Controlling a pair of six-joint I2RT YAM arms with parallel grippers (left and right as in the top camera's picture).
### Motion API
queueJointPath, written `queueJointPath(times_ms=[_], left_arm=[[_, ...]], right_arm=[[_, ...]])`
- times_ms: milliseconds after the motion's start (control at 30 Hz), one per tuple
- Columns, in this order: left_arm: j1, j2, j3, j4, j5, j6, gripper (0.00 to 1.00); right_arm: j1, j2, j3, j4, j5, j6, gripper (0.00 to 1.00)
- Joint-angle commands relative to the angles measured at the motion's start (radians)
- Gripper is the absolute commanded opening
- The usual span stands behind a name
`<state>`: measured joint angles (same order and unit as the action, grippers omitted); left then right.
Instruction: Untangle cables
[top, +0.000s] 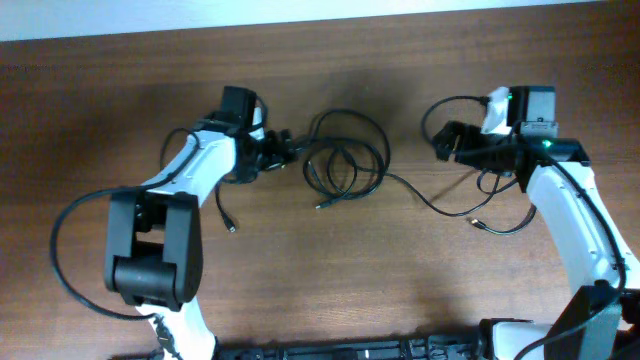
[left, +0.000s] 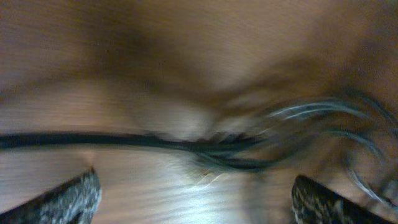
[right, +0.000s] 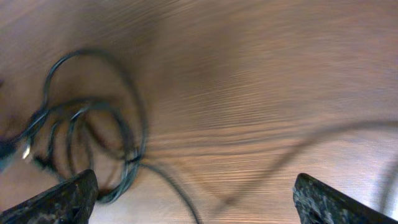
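At the centre of the table (top: 330, 290), the cables (top: 345, 152) lie in loose overlapping loops. One strand trails toward 4 o'clock and ends in a small plug (top: 479, 222). At 9 o'clock, right at the edge of the loops, sits the left gripper (top: 288, 148). Its fingers are spread wide and clamp nothing, though its wrist view is blurred. At 3 o'clock, well apart from the loops, the right gripper (top: 443, 140) is likewise spread wide and empty.

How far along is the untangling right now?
Little looks done: one cable strand trails rightward out of the overlapping loops. Nothing is gripped: the left end effector sits open at their edge, the right end effector open, apart. Those loops are still tangled.
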<state>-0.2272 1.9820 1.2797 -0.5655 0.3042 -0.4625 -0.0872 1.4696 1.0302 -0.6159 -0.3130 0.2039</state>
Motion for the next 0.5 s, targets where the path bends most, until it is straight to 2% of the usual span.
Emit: queueJointPath(times_ms=[0,67,167,233,267,333,367,400,433,467], left_arm=[[-0.056,0.079,-0.051,0.076,0.294,0.039,0.99],[-0.085,0.079,-0.051,0.091,0.248,-0.057,0.99],[-0.121,0.079,-0.051,0.086,0.163,-0.139,0.99],[-0.145,0.079,-0.051,0.087,0.129,-0.208,0.99],[-0.158,0.079,-0.051,0.087,0.084,-0.243,0.99],[-0.185,0.079,-0.051,0.087,0.032,-0.286,0.99],[-0.199,0.079,-0.051,0.092,0.027,-0.286,0.99],[-0.214,0.079,-0.051,0.094,0.02,-0.286,0.93],[-0.23,0.079,-0.051,0.093,-0.015,-0.285,0.73],[-0.237,0.079,-0.051,0.09,-0.036,-0.285,0.65]], right_arm=[[0.094,0.043,0.001,0.014,-0.073,-0.335,0.86],[0.136,0.127,0.0,0.043,-0.068,-0.429,0.8],[0.146,0.26,0.001,0.059,-0.069,-0.436,0.8],[0.148,0.324,0.001,0.049,-0.143,-0.436,0.78],[0.156,0.349,0.0,0.045,-0.203,-0.454,0.78],[0.202,0.394,0.0,0.025,-0.201,-0.531,0.74],[0.227,0.413,0.0,0.029,-0.13,-0.533,0.67],[0.259,0.444,0.0,0.048,0.029,-0.532,0.5],[0.278,0.468,0.0,0.06,0.123,-0.525,0.36],[0.287,0.484,0.0,0.064,0.193,-0.507,0.25]])
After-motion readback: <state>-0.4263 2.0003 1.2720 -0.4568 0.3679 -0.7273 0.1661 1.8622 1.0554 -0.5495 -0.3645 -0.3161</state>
